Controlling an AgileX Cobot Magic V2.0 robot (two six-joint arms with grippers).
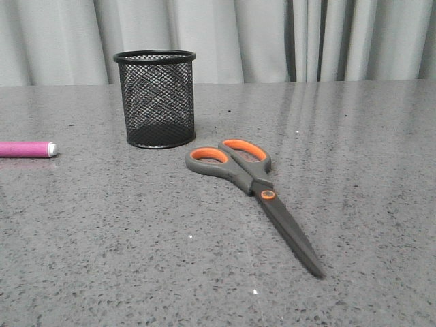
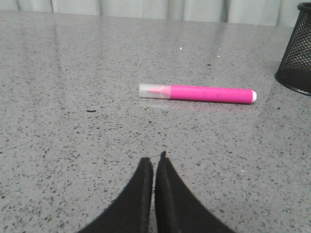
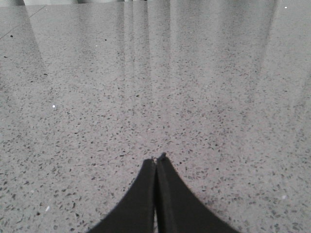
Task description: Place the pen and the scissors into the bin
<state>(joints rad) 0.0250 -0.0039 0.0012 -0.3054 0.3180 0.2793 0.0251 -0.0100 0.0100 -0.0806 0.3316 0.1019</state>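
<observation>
So the big speckled grey table has all 3 things on it and nothing is in the bin yet. It stands upright toward the back, looking empty through the mesh.

Biggest item is the scissors, flat and closed just in front of the bin and a bit toward my right side. Orange loops point at the bin, blade tip points toward me and to the right, so the long axis runs diagonal.

The pen is off on my left, near the edge of the front view, well apart from the scissors. From my left wrist it lies straight ahead of my left gripper, crosswise to the way my fingers point, clear cap on one end, white end toward the bin. So left arm is clearly the nearer one for it, and I'd guess a straight reach forward with jaws across the barrel does it.

My left gripper is closed, holding nothing, hanging low over bare table. My right gripper is the same: pinched together, empty, only tabletop ahead of it.
</observation>
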